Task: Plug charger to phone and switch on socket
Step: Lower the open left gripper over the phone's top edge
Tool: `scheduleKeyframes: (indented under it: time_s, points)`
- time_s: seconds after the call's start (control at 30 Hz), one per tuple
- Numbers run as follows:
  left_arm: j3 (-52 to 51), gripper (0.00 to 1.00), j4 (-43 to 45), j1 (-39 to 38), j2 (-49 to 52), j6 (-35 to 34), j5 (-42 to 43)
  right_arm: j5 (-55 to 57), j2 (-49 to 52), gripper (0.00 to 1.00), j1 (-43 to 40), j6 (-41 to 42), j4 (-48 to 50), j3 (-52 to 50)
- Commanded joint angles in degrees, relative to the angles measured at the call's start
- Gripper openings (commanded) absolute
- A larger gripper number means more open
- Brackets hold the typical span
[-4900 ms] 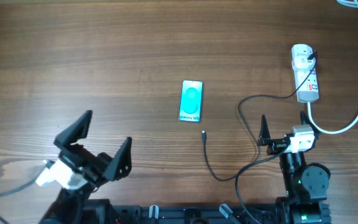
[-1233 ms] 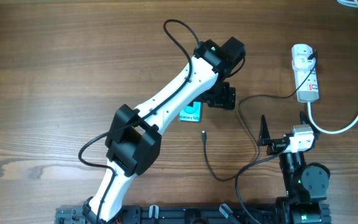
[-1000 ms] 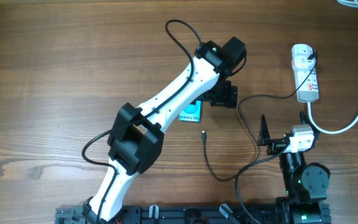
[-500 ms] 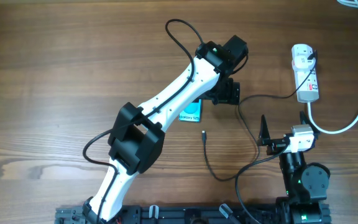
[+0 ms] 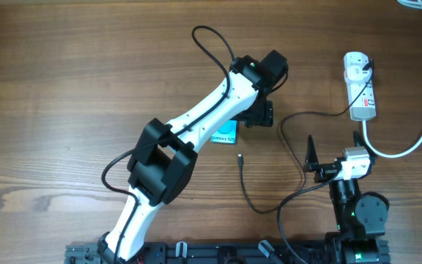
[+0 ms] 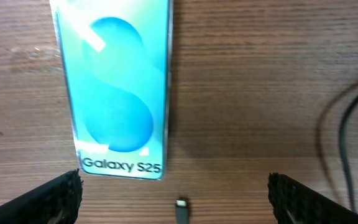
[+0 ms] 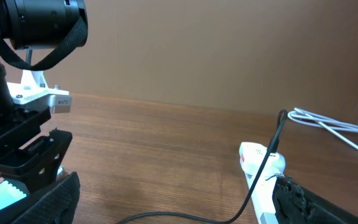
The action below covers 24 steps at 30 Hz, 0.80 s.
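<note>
the left gripper [image 6: 178, 194], fingers wide apart by the phone [image 6: 114, 93], should be lowered squarely over the charger [image 6: 181, 210] tip before being closed; the right gripper [image 5: 334, 148] is likewise held apart.

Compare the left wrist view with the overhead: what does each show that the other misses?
Only the left wrist: nearly the whole phone, turquoise screen uncovered, with the left gripper open. Only the overhead: the socket, the open right gripper, and the full run of the charger; the left arm hides most of the phone there. Both: the connector tip lying unplugged just off the phone's text end.
</note>
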Motion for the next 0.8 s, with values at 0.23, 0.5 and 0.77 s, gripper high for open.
scheduleKeyframes:
  time_s: [0.23, 0.5, 0.77]
  points:
    - [-0.7, 1.00, 0.2, 6.0, 0.7, 1.7, -3.9, -0.5, -0.2, 1.00, 0.2, -0.5, 0.2, -0.1]
    - [-0.7, 1.00, 0.4, 6.4, 0.7, 1.8, -4.0, -0.5, -0.2, 1.00, 0.2, -0.5, 0.2, -0.1]
    - [-3.8, 1.00, 1.9, 6.7, 0.8, 1.8, -4.0, -0.5, -0.2, 1.00, 0.2, -0.5, 0.1, -0.1]
